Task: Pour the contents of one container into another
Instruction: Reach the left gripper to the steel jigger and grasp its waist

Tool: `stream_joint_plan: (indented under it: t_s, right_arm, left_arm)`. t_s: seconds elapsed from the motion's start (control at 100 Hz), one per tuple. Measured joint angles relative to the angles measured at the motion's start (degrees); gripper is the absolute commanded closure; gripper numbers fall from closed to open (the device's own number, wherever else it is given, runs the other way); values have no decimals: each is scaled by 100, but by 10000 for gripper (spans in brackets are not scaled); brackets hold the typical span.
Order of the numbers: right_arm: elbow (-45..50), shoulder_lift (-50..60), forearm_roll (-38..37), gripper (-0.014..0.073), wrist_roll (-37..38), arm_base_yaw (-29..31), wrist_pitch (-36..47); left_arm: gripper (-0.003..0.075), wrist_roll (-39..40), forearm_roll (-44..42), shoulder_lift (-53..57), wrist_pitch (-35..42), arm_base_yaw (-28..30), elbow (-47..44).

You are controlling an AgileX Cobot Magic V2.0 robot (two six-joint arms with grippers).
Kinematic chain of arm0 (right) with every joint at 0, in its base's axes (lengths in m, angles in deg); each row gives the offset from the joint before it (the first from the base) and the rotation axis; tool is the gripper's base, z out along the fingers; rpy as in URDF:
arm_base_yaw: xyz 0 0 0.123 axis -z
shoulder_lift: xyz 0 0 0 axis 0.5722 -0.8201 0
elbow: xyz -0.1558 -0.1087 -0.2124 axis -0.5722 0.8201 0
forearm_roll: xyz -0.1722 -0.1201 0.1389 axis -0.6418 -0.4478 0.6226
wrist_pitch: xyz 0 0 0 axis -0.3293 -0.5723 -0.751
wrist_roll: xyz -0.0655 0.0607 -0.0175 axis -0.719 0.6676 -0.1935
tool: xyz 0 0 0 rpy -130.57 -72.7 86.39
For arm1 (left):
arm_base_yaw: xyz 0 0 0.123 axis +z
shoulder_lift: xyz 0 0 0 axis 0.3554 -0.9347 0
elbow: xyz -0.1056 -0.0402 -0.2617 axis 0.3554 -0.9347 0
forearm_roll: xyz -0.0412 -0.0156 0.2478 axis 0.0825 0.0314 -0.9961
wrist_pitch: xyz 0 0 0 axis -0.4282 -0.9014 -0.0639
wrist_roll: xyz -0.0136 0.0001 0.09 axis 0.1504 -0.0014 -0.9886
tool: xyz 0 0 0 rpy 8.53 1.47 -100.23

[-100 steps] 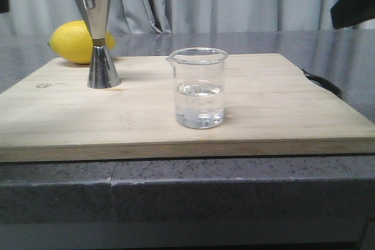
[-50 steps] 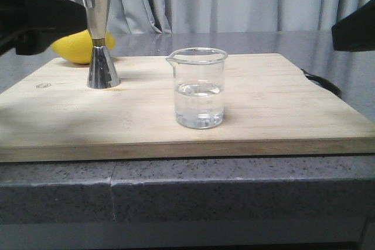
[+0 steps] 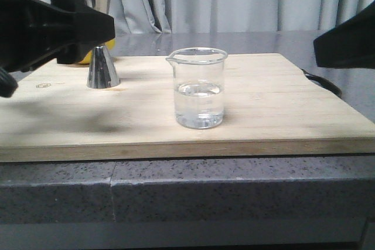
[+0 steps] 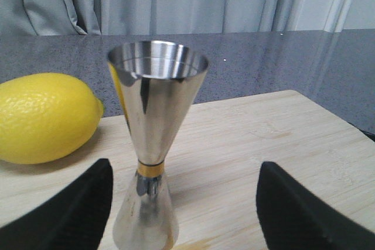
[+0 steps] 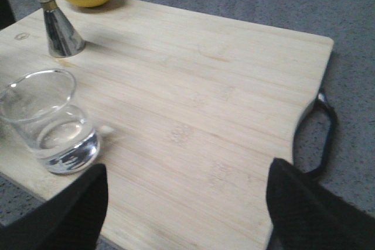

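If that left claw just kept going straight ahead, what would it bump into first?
Most likely the steel jigger: it stands between the open fingers of the left gripper, slightly off centre. The lemon sits off to one side.

The beaker (image 3: 199, 88) is standing near the front middle of the cutting board (image 3: 275, 109), liquid sitting in it, while the jigger (image 3: 101, 57) is standing upright toward the board's rear left, the lemon (image 4: 44, 117) lying just behind it.
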State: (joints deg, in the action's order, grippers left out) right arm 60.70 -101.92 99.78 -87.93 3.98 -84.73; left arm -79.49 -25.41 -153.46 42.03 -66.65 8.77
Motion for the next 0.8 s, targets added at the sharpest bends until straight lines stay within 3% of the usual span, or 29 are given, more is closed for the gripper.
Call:
stream_joint_plan:
  t_s: [0.25, 0.52, 0.8]
  right_arm:
    - [0, 0, 0, 90, 0, -117, -3]
    - [0, 0, 0, 91, 0, -117, -3]
    - [0, 0, 0, 91, 0, -117, -3]
  left_arm:
    - [250, 50, -96, -166, 16, 280, 207]
    - [250, 686, -844, -395, 26, 698, 324]
    - [265, 891, -1239, -690, -8, 753, 466]
